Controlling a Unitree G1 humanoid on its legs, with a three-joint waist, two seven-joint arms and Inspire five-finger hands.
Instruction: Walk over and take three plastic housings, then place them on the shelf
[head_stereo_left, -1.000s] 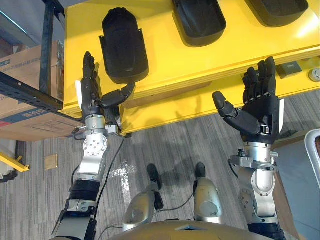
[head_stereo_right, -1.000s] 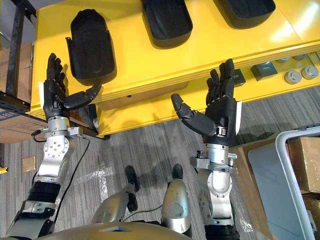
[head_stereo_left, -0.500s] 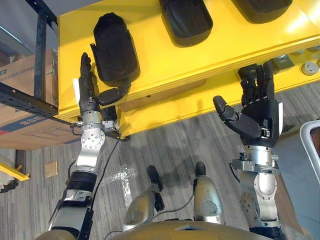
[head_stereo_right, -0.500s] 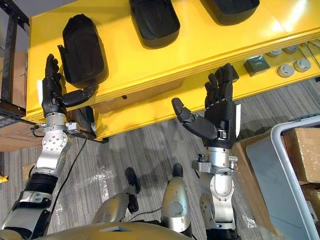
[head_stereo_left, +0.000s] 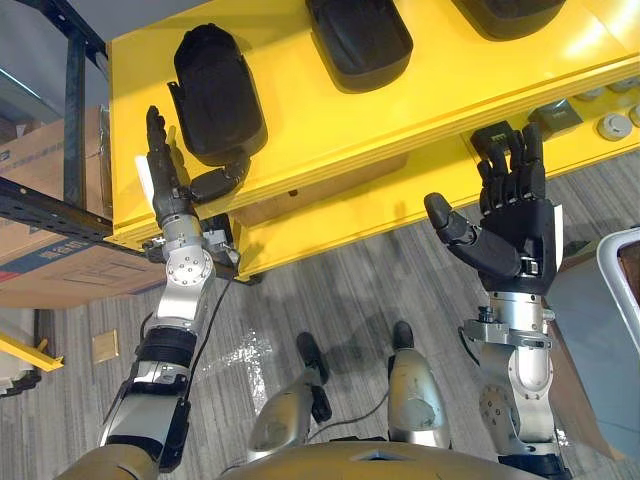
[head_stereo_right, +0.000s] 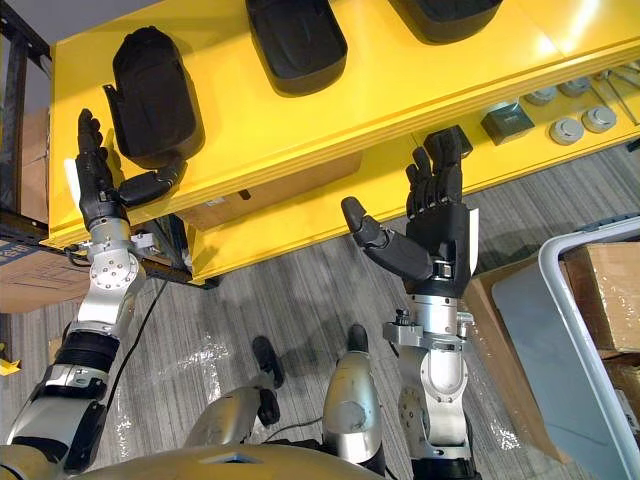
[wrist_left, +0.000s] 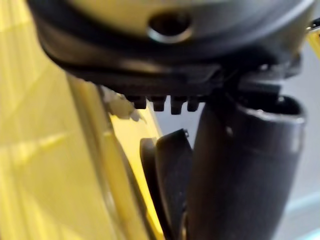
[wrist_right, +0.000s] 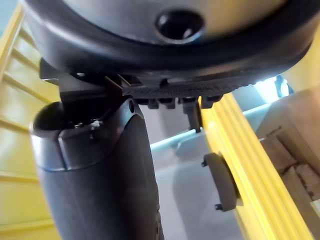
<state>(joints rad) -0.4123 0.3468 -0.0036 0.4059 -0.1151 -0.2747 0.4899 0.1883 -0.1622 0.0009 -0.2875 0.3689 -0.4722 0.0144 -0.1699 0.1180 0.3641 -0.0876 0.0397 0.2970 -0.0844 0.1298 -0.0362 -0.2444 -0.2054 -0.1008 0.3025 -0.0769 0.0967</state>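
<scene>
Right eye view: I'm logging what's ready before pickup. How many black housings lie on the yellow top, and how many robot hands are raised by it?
Black housings: 3 (left housing, middle housing, right housing)
Robot hands: 2 (left hand, right hand)
Total: 5

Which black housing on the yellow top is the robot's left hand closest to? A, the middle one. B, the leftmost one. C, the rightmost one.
B: the left hand stands open at the edge of the yellow top, its thumb by the near end of the leftmost housing.
</scene>
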